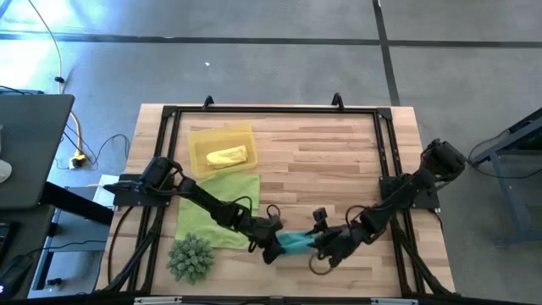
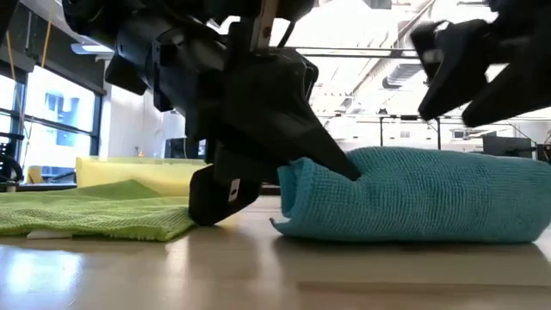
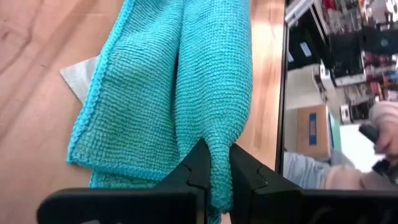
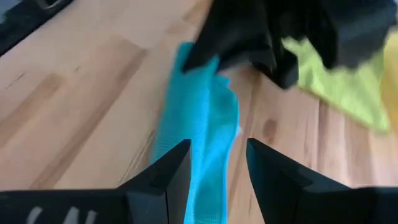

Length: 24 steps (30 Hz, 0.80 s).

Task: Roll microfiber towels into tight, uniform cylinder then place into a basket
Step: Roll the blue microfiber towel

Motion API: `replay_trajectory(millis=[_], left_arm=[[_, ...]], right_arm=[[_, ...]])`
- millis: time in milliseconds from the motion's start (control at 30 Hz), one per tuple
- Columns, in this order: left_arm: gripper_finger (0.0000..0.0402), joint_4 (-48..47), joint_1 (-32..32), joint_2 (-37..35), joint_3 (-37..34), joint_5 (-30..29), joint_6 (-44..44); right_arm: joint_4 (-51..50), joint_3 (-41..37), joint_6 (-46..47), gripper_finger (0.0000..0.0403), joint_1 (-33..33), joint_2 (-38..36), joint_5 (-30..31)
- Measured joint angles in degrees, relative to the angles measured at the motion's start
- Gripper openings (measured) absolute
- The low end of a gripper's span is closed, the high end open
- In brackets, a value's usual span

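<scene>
The teal towel [image 1: 296, 242] lies loosely rolled on the wooden table near its front edge, its length running left to right. My left gripper [image 1: 273, 244] is shut on its left end. My right gripper [image 4: 217, 152] hovers open just above the roll's right end [image 2: 482, 185], touching nothing. The lime green towel [image 1: 218, 207] lies spread flat to the left. Behind it stands the yellow basket [image 1: 199, 135] with the rolled yellow towel [image 1: 227, 157] lying inside. My left gripper pinches a raised fold of the teal towel at the roll's left end [image 3: 219, 140] between its two fingers. The fingers [image 2: 331, 159] slant down from the table's left, pointing along the roll. The towel rests on the table along its whole length [image 2: 413, 232].
A spiky green ball [image 1: 190, 258] sits at the front left corner beside the green towel. A black frame [image 1: 271, 110] runs around the table's edges. Bare wood lies to the right of the basket. A person [image 3: 373, 134] shows beyond the table.
</scene>
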Motion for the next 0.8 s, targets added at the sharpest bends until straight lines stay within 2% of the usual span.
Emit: replay_trajectory(millis=[167,433,800], left_arm=[[0.0015,-0.97,-1.65,-0.07,0.02,-3.30,-1.62],[0.0015,-2.60,-3.56,-0.10,0.08,-8.26,-2.47],[0.0015,-3.39,-3.69,-0.17,0.09,-8.93,-2.83]], right_arm=[[-0.82,2.52,-5.43,0.0145,3.74,-0.30,2.08],[-6.41,2.81,7.60,0.0145,6.84,0.54,0.70],[-5.68,2.77,1.77,0.0145,5.71,4.83,0.88]])
